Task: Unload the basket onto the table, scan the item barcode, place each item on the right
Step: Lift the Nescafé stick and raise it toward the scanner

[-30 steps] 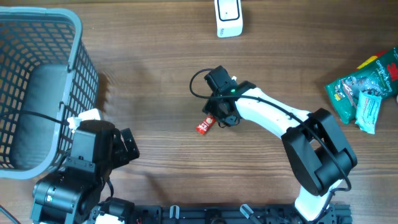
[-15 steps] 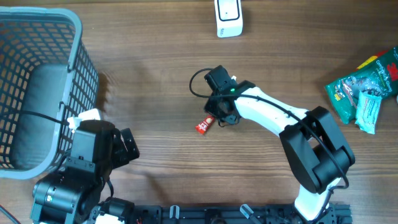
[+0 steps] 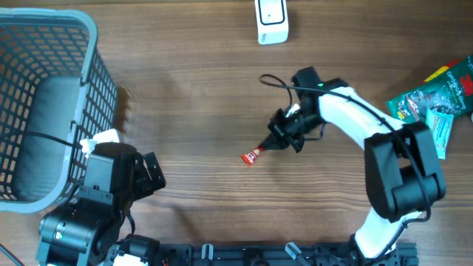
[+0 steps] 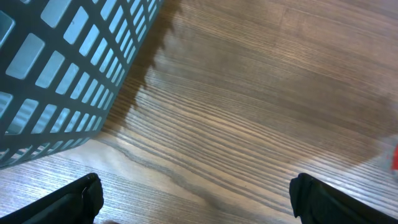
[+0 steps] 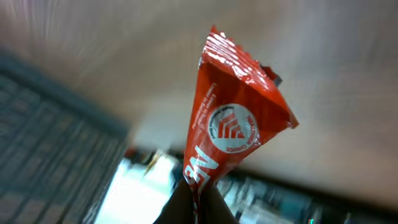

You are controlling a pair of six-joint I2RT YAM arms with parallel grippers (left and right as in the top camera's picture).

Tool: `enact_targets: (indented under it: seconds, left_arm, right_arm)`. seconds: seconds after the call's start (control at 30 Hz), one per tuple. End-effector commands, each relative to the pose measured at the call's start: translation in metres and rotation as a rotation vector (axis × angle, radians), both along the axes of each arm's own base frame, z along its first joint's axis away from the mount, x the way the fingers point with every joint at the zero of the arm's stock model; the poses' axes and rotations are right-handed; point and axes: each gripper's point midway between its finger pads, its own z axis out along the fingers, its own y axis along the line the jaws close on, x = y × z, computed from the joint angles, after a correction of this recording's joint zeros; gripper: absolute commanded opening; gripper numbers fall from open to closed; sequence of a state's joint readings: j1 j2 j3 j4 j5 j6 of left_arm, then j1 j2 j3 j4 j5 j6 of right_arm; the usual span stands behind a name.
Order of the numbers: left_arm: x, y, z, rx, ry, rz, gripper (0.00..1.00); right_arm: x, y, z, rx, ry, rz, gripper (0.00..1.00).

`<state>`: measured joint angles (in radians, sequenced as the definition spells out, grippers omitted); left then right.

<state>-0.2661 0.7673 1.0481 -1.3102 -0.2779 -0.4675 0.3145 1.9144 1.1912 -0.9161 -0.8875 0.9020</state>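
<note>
1. Now we see the right gripper (image 3: 273, 143) closed on one end of a small red packet (image 3: 253, 156), near the middle of the wooden table (image 3: 185, 89).
2. From the right wrist camera, the packet stretches away from the pinched fingertips (image 5: 186, 202). Its face shows a round white logo and white lettering, and its far end is crimped.
3. We cannot find a barcode on the side that faces that camera.
4. From overhead, the packet points away from the gripper toward the left arm's side of the table. We cannot tell whether its free end touches the wood.
5. A white scanner (image 3: 271, 21) sits at the far edge of the table, well apart from the packet.
6. Our left gripper (image 4: 199, 205) is spread wide with nothing between its fingers, high over bare wood just beside the grey basket (image 3: 44, 29).
7. Green snack bags (image 3: 432, 103) lie at the right edge of the table, apart from both grippers.
</note>
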Motion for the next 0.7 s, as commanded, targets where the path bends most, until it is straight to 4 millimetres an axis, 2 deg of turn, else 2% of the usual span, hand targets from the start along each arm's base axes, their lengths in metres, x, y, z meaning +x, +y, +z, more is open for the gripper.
enact_targets:
  seconds: [0.0,0.17,0.4,0.5,0.57,0.67]
  left_arm:
    - [0.000,0.000,0.000,0.003,0.001,-0.010,1.00]
    - [0.000,0.000,0.000,0.004,0.001,-0.010,1.00]
    - [0.000,0.000,0.000,0.004,0.001,-0.010,1.00]
    - [0.000,0.000,0.000,0.003,0.001,-0.010,1.00]
    - [0.000,0.000,0.000,0.004,0.001,-0.010,1.00]
    - [0.000,0.000,0.000,0.004,0.001,-0.010,1.00]
  right_arm:
    - [-0.013,0.014,0.047,0.242,0.115,-0.027,0.04]
    - [-0.021,0.020,0.071,0.353,0.221,-0.058,0.04]
    - [-0.019,0.023,0.078,0.402,0.227,-0.063,0.04]
    - [-0.013,0.026,0.082,0.505,0.014,0.030,0.04]
    - [-0.007,0.030,0.092,0.625,-0.153,0.092,0.04]
    - [0.001,0.034,0.118,0.857,-0.446,0.172,0.04]
